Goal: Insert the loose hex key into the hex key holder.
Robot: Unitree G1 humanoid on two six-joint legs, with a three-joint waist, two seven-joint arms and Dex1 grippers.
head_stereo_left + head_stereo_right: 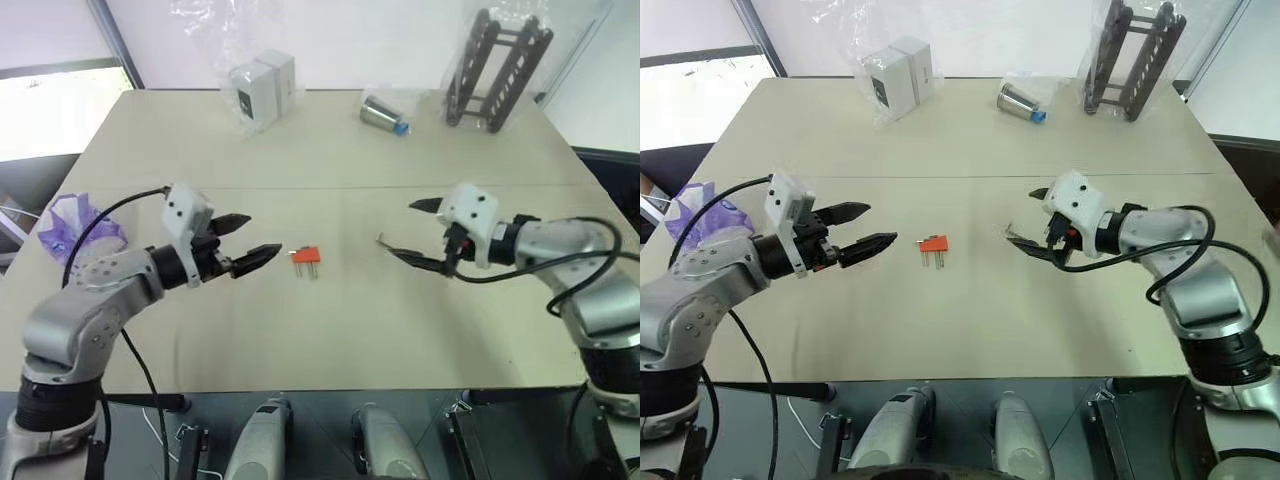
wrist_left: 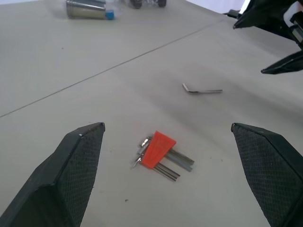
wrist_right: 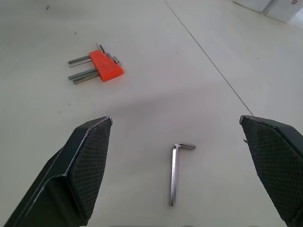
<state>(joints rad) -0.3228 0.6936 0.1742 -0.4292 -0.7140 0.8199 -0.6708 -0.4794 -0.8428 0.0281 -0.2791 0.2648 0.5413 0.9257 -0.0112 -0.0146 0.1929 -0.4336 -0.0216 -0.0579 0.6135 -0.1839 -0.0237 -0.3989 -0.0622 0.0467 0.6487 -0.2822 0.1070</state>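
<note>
The loose hex key (image 3: 173,174) is a thin, silvery-grey L-shaped rod with a short bent end, lying flat on the beige worktop (image 1: 330,170) right of centre. The hex key holder (image 1: 306,256) is a small red-orange block with a few short metal keys poking from it, lying flat near the middle of the worktop, apart from the loose key.

Bare surface surrounds both pieces on every side, and a seam line crosses the worktop behind them. Along the far edge sit a bagged white box (image 1: 263,88), a small metal cylinder with a blue end (image 1: 384,114) and a bagged black frame (image 1: 497,68); a purple bag (image 1: 72,222) lies by the left edge.

The left end effector (image 1: 248,243) hovers just left of the holder, released with fingers spread and nothing between them. The right end effector (image 1: 1033,220) hovers over the loose key, likewise released and empty, angled slightly downward.
</note>
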